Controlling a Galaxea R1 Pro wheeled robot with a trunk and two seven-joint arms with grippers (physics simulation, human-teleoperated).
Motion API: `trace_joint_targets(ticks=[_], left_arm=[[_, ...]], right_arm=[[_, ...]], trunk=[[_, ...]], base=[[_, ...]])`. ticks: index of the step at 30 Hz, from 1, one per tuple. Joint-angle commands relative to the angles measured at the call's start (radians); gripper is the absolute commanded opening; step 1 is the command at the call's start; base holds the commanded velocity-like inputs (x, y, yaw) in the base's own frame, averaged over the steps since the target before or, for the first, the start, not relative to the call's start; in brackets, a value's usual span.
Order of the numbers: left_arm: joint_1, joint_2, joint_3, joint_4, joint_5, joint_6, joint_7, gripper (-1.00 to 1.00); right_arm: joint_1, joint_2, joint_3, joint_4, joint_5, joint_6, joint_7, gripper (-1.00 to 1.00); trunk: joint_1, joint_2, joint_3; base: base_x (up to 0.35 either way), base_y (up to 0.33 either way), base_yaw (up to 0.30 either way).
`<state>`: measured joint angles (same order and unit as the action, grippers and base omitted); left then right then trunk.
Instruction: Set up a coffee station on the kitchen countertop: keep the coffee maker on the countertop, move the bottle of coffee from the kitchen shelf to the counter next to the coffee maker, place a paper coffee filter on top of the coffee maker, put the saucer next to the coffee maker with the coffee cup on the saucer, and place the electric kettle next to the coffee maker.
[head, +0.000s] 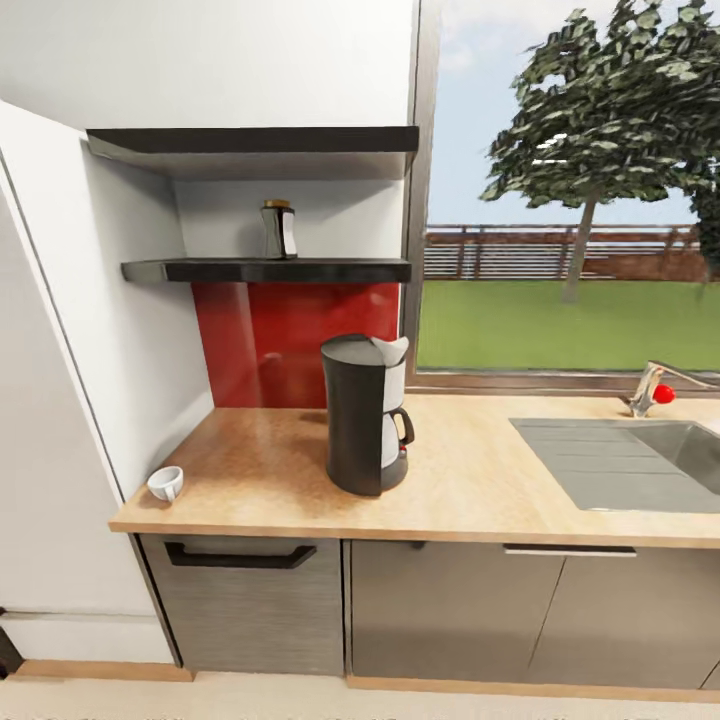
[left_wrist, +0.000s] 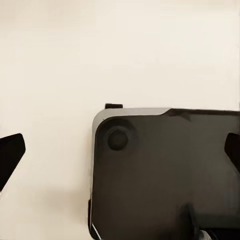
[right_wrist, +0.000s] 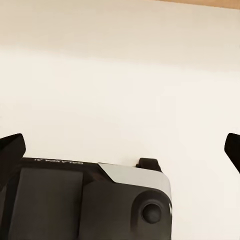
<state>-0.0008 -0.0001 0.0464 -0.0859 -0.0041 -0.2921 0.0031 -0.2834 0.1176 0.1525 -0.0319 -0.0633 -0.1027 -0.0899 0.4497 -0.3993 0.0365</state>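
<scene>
Kitchen corner: white wall at left, red panel behind the counter, wide window with lawn, fence and tree beyond
Surface (head: 470, 480): long light-wood worktop over dark grey cabinets (head: 440, 610); steel sink (head: 640, 460) set into its right part, tap (head: 650, 388) with a red knob behind the sink
Coffee maker (head: 364, 415): tall black machine standing upright near the middle of the surface, in front of the red panel; its handle and clear carafe face the sink
Paper filter (head: 391, 349): white, pointed, resting on top of the coffee maker at the window side
Cup (head: 166, 483): small and white, on the surface at its far left front corner, just beside the white wall, well apart from the coffee maker; it seems tilted
Shelf (head: 268, 270): thin black board on the wall above the red panel, under a thicker black board (head: 255, 140)
Coffee jar (head: 279, 230): dark with a tan lid, upright on the shelf, above and to the left of the coffee maker
Left fingers (left_wrist: 11, 155): dark tips at both edges of the left wrist view, spread wide, gripping nothing; pale floor and the robot's dark base (left_wrist: 165, 175) beyond
Right fingers (right_wrist: 11, 150): tips likewise far apart and empty, over pale floor and the dark base (right_wrist: 90, 205)
</scene>
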Motion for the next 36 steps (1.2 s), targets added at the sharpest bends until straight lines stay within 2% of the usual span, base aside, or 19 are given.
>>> trace_joint_targets(ticks=[1, 4, 7, 9, 11, 12, 13, 15, 16, 20, 21, 24, 27, 29, 31, 33, 36], left_arm=[[-0.001, 0.002, 0.002, 0.0, -0.003, -0.071, 0.0, 1.0], [-0.005, 0.006, 0.0, 0.0, -0.006, -0.2, 0.002, 1.0], [-0.011, 0.005, -0.005, -0.037, -0.017, -0.268, 0.004, 1.0], [-0.019, 0.004, -0.01, -0.121, -0.032, -0.279, 0.006, 1.0], [-0.024, 0.003, -0.013, -0.245, -0.04, -0.283, 0.009, 1.0], [-0.024, 0.002, -0.013, -0.275, -0.04, -0.284, 0.01, 1.0], [-0.027, 0.001, -0.012, -0.379, -0.04, -0.288, 0.012, 1.0], [-0.028, -0.004, -0.011, -0.455, -0.039, -0.291, 0.013, 1.0], [-0.029, -0.005, -0.011, -0.482, -0.038, -0.291, 0.013, 1.0], [-0.03, -0.016, -0.012, -0.679, -0.032, -0.292, 0.011, 1.0], [-0.03, -0.025, -0.013, -0.73, -0.031, -0.292, 0.009, 1.0], [-0.034, -0.079, -0.017, -0.95, -0.032, -0.287, 0.004, 1.0], [-0.037, -0.088, -0.033, -1.044, -0.031, -0.279, 0.008, 1.0], [-0.058, -0.092, -0.069, -1.146, -0.03, -0.27, 0.014, 1.0], [-0.073, -0.094, -0.081, -1.194, -0.03, -0.261, 0.016, 1.0], [-0.101, -0.097, -0.087, -1.266, -0.03, -0.198, 0.017, 1.0], [-0.145, -0.11, -0.089, -1.327, -0.03, -0.098, 0.019, 1.0]], right_arm=[[0.0, 0.0, 0.008, 0.001, -0.006, -0.003, -0.004, 1.0], [0.0, 0.0, 0.008, 0.001, -0.006, -0.003, -0.004, 1.0], [0.0, -0.001, 0.009, 0.002, -0.006, -0.003, -0.005, 1.0], [0.0, -0.001, 0.009, 0.002, -0.006, -0.003, -0.005, 1.0], [0.0, -0.001, 0.009, 0.002, -0.006, -0.003, -0.005, 1.0], [0.0, -0.001, 0.009, 0.001, -0.006, -0.003, -0.005, 1.0], [0.0, -0.001, 0.009, 0.001, -0.006, -0.004, -0.005, 1.0], [0.0, -0.001, 0.009, 0.001, -0.006, -0.004, -0.005, 1.0], [0.0, -0.001, 0.009, 0.001, -0.006, -0.004, -0.005, 1.0], [0.0, -0.001, 0.009, 0.001, -0.006, -0.006, -0.005, 1.0], [0.0, -0.001, 0.009, 0.001, -0.006, -0.006, -0.005, 1.0], [0.0, -0.001, 0.007, 0.001, -0.006, -0.007, -0.005, 1.0], [0.0, -0.001, 0.008, 0.001, -0.006, -0.007, -0.005, 1.0], [0.0, -0.002, 0.008, 0.001, -0.006, -0.008, -0.005, 1.0], [0.0, -0.002, 0.009, 0.002, -0.005, -0.008, -0.005, 1.0], [0.0, -0.003, 0.01, 0.002, -0.003, -0.009, -0.004, 1.0], [0.0, -0.003, 0.01, 0.002, -0.003, -0.009, -0.004, 1.0]], trunk=[[0.0, -0.001, -0.002], [0.0, -0.001, -0.007], [0.0, -0.001, -0.012], [0.0, -0.001, -0.015], [0.0, -0.001, -0.018], [0.0, -0.001, -0.02], [0.0, -0.001, -0.021], [0.0, -0.001, -0.024], [0.0, -0.001, -0.026], [0.0, -0.001, -0.033], [0.0, -0.001, -0.034], [0.0, -0.001, -0.039], [0.0, -0.001, -0.044], [0.0, -0.001, -0.047], [0.0, -0.001, -0.048], [0.0, -0.001, -0.048], [0.0, -0.001, -0.048]], base=[[-0.001, 0.007, 0.0], [-0.001, 0.004, 0.0], [0.0, 0.0, 0.0], [0.0, 0.0, 0.0], [0.0, 0.0, 0.0], [0.0, 0.0, 0.0], [0.0, 0.0, 0.0], [0.0, 0.0, 0.0], [0.0, 0.0, 0.0], [0.0, 0.0, 0.0], [0.0, 0.0, 0.0], [0.0, 0.0, 0.0], [0.0, 0.0, 0.0], [0.0, 0.0, 0.016], [0.0, 0.0, 0.014], [0.0, 0.0, 0.004], [0.0, 0.0, 0.001]])
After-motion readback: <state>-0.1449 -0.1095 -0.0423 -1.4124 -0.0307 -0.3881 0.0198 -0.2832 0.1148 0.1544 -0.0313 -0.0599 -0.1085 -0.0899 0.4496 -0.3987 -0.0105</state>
